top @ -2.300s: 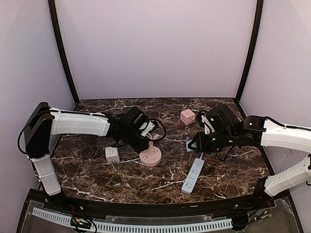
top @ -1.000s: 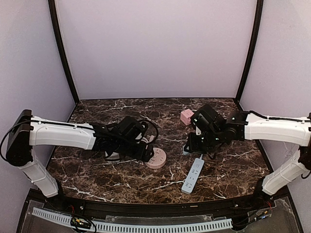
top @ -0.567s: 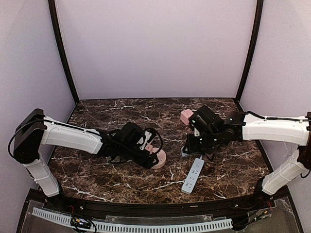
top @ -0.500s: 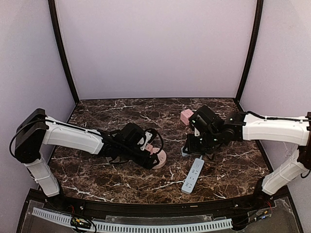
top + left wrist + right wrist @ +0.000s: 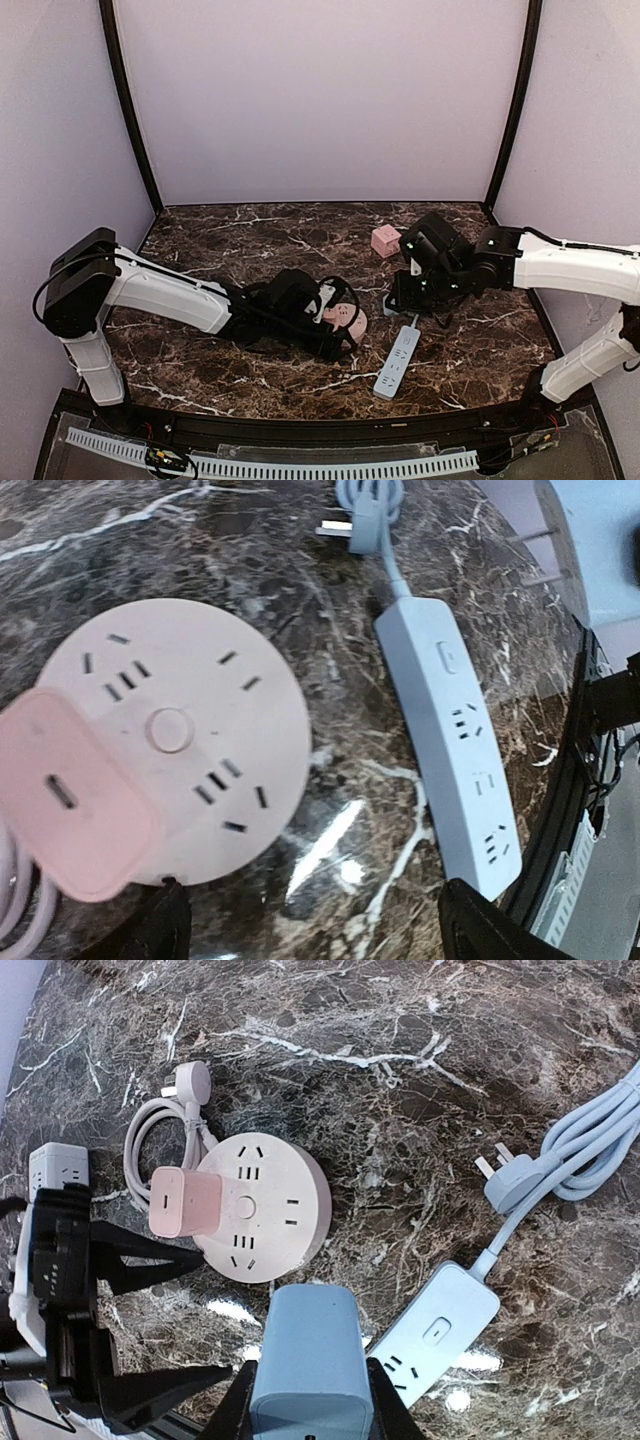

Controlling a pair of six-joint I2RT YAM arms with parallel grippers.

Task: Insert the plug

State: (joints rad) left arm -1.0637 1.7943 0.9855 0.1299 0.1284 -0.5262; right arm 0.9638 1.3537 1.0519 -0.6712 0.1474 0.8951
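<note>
A light-blue plug (image 5: 305,1370) sits between the fingers of my right gripper (image 5: 305,1395), which is shut on it, above the table between the round socket and the strip. The pink round socket (image 5: 347,318) lies mid-table with a pink adapter (image 5: 185,1203) plugged into it. The light-blue power strip (image 5: 397,362) lies to the socket's right, its own corded plug (image 5: 510,1182) loose on the marble. My left gripper (image 5: 336,338) is open and low on the table at the socket's near edge. One of its fingers (image 5: 165,925) is by the socket's rim (image 5: 200,865).
A pink cube socket (image 5: 386,240) stands at the back right. A white cube socket (image 5: 45,1170) sits behind my left gripper. The round socket's white cord (image 5: 165,1125) is coiled beside it. The table's near edge runs just past the strip (image 5: 450,740).
My left arm has swept right along the table and the pink round socket has moved right with it, closer to the strip. The right gripper shifted slightly right, still holding the blue plug.
</note>
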